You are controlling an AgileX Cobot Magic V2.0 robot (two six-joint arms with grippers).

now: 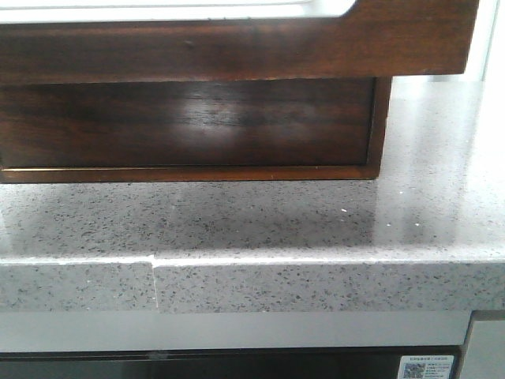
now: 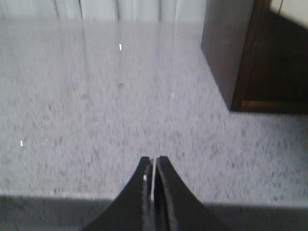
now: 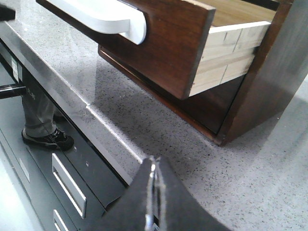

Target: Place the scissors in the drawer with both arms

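Note:
The dark brown glossy drawer point(image 1: 237, 47) is pulled out over the speckled counter and fills the top of the front view; its white handle shows at the top edge. In the right wrist view the drawer front point(image 3: 168, 43) with its white handle point(image 3: 103, 14) juts out of its wooden cabinet point(image 3: 269, 82). My right gripper point(image 3: 153, 161) is shut and empty, above the counter in front of the cabinet. My left gripper point(image 2: 154, 160) is shut and empty, over bare counter beside the cabinet's corner point(image 2: 240, 72). The scissors are out of view. Neither gripper shows in the front view.
The grey speckled countertop point(image 1: 260, 221) has a front edge with a seam point(image 1: 154, 276). Below it are dark appliance fronts with handles point(image 3: 70, 185). A person's leg and shoe point(image 3: 45, 137) stand on the floor beside the counter.

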